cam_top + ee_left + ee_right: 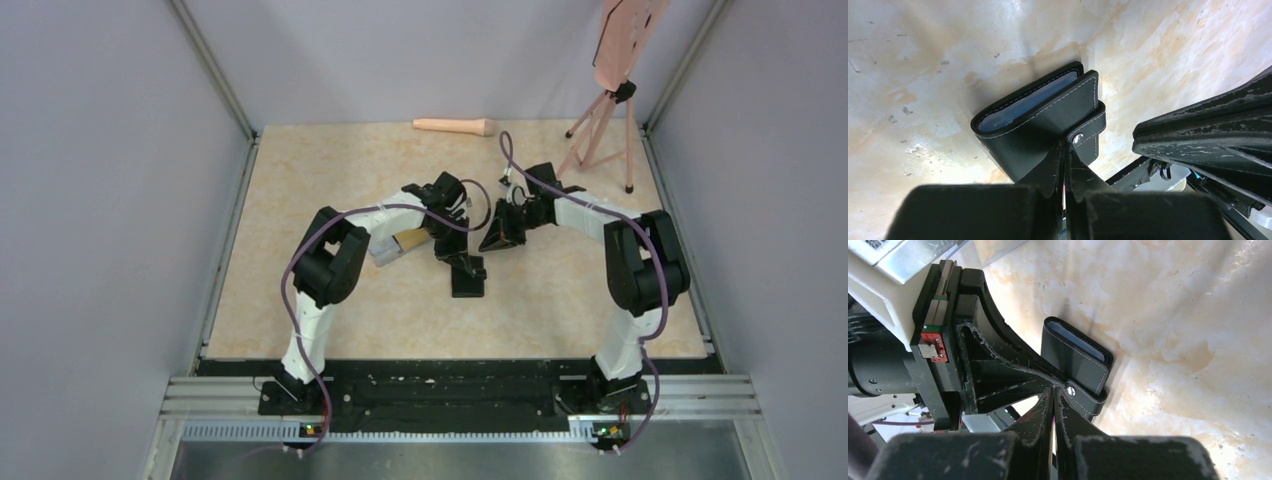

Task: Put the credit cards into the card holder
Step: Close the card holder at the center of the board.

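A clear plastic box (385, 252) with yellow-orange credit cards (410, 240) inside lies under the left arm, at ten o'clock from the card holder (468, 283). The left gripper (1066, 150) has its jaws pressed together, with the tips against the holder's clasp tab (1093, 134). The black card holder sits mid-table, folded shut, with blue-grey pockets showing at its edge. At its one o'clock, the right gripper (1054, 390) is likewise fully closed, its tips clear of the holder. Whether the left gripper pinches the tab cannot be told.

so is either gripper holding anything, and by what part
Cannot tell. Both the left gripper and right gripper are shut, but only the left has its tips at the clasp tab of the wallet; whether the left pinches it is hidden.
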`<action>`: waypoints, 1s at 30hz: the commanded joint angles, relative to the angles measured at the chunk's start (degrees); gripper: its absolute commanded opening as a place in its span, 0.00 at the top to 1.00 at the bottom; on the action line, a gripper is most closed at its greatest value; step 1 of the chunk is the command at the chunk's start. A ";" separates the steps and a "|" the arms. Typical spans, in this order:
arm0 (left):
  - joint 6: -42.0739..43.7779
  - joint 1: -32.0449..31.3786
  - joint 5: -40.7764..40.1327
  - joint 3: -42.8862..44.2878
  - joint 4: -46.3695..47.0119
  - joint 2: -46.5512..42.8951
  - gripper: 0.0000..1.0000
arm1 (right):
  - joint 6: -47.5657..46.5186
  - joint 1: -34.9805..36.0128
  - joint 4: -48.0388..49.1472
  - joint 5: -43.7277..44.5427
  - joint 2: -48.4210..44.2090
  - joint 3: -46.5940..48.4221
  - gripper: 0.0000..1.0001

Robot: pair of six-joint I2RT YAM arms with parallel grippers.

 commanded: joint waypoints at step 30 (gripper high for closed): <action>-0.43 0.27 0.16 -2.19 1.17 -3.51 1.00 | -5.00 4.83 -3.22 3.09 1.10 -1.06 1.00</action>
